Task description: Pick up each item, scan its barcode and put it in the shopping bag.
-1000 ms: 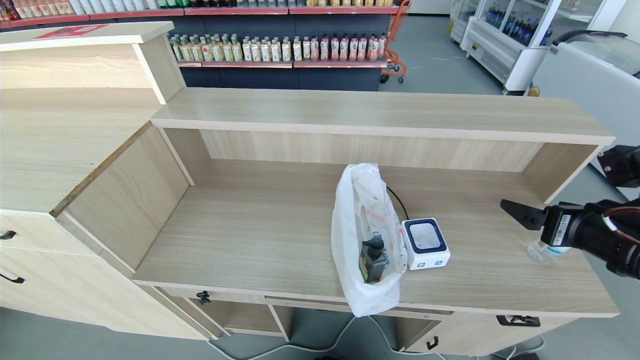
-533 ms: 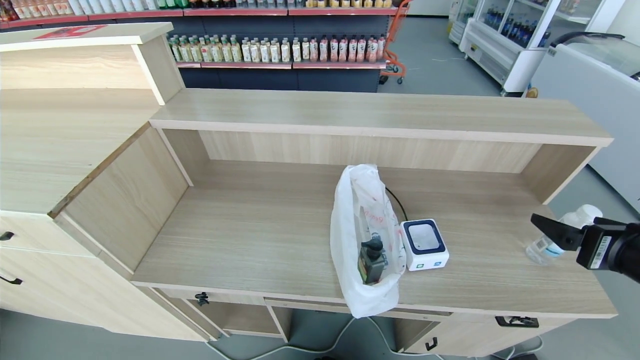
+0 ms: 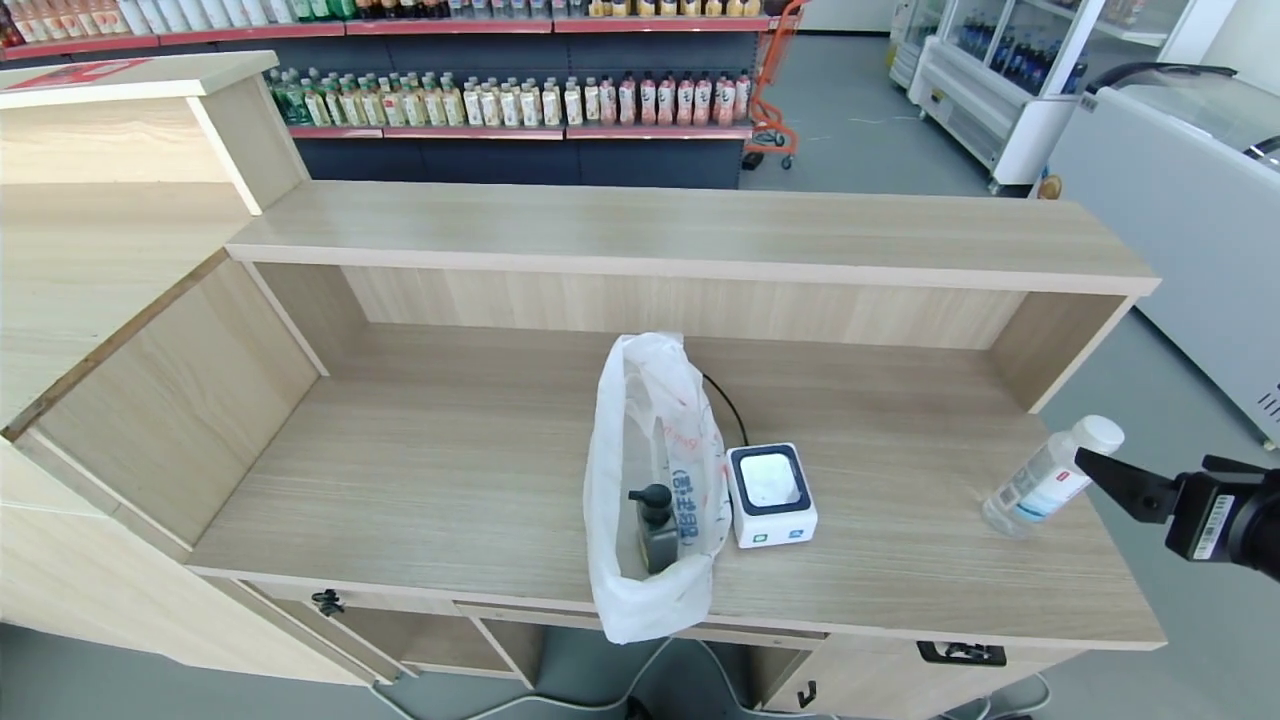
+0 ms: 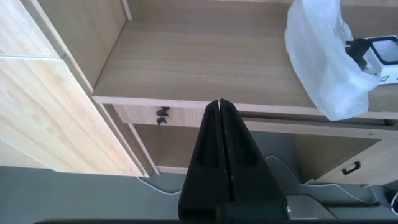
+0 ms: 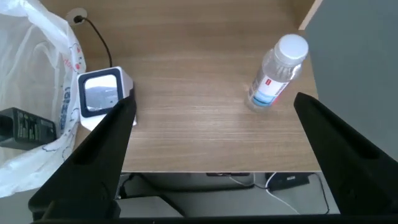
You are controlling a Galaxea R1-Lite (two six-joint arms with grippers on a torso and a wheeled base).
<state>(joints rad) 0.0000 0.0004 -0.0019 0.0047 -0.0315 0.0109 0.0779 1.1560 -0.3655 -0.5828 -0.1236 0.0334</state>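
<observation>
Peeking from shopping bag (image 3: 612, 470): dark pump bottle (image 3: 657, 528).

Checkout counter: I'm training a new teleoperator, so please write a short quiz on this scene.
1. True or false: the clear bottle is inside the shopping bag.
2. What stands on the counter beside the bag, on the robot's right? A) scanner B) basket C) tray
3. Fill in: the right gripper is ____.
Key: 1 false; 2 A; 3 open.
</observation>
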